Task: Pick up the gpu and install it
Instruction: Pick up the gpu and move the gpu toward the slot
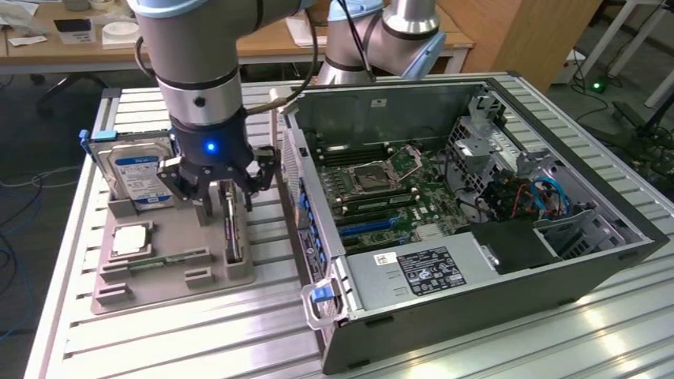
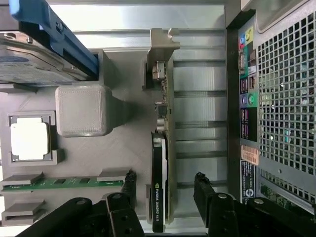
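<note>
Hovering with gripper (image 2: 164,177) spread wide, nothing held, one finger to each side of gpu (image 2: 160,143). Card standing on edge in slot of gray holder tray (image 2: 123,148), just beside computer case (image 1: 495,292).

Probably best to centre over black shroud, descend straight, close evenly on flat faces, avoid tilting card in slot.

Also in tray: hard drive (image 1: 137,175) upright, processor (image 1: 129,239) flat in recess, memory stick (image 1: 169,258) in groove. Case open, motherboard (image 1: 380,197) inside.

Exterior view: high, oblique and set back, looking down across the table (image 1: 211,335) at the tray (image 1: 174,286) and open case (image 1: 526,272). Wrist view: close, straight down. Shared field: tray, gpu (image 2: 159,177), drive (image 2: 29,59), case's port wall.
</note>
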{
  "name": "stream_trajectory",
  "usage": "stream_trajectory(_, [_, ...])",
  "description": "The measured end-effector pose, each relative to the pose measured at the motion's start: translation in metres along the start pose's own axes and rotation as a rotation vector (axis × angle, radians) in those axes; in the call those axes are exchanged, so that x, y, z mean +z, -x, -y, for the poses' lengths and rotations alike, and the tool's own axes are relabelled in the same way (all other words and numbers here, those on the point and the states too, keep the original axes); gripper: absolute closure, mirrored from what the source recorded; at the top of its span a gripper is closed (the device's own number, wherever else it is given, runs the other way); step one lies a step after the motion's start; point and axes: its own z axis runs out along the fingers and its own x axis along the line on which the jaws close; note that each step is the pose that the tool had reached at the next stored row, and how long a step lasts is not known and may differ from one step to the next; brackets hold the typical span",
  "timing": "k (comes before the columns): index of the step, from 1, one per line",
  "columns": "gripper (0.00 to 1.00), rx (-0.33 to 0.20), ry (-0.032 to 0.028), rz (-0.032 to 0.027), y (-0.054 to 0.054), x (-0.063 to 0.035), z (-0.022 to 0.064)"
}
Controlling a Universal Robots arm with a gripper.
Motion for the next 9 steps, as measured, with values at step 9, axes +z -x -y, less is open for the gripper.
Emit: stream_trajectory(9, [0.41, 0.0, 0.0, 0.0001, 0.0, 0.0162, -0.001])
